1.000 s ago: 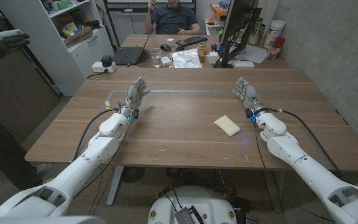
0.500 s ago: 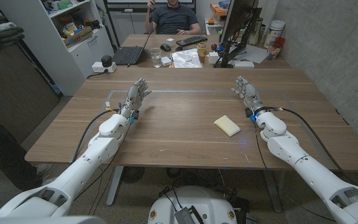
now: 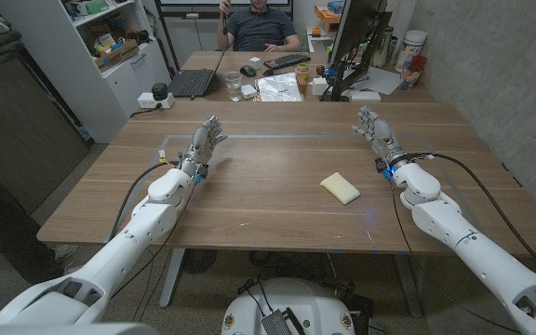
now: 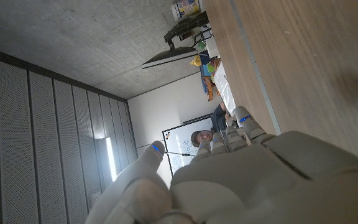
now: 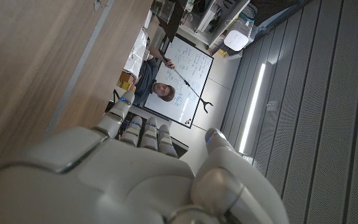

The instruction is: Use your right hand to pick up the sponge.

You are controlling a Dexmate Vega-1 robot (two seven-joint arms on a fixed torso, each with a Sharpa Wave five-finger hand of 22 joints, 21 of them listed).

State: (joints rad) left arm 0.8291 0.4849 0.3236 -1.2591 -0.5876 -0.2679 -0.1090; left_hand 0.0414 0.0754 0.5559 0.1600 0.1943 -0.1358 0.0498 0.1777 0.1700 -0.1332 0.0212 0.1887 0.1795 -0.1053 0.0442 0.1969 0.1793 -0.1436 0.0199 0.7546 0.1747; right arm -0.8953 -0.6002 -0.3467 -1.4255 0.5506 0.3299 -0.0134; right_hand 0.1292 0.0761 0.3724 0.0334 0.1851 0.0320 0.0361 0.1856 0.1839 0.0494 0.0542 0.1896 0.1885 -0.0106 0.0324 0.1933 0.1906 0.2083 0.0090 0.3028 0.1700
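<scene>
Head view puts the sponge (image 3: 341,187) on the table (image 3: 277,200), at about eight o'clock from your right hand (image 3: 376,135), which is spread and empty. It looks light and squashy; pinch across its short sides, gently.

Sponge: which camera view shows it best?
The head view: the sponge lies whole and unobstructed on the table, just inward of the right hand. Both wrist views look along the table edge toward the room, without the sponge.
</scene>
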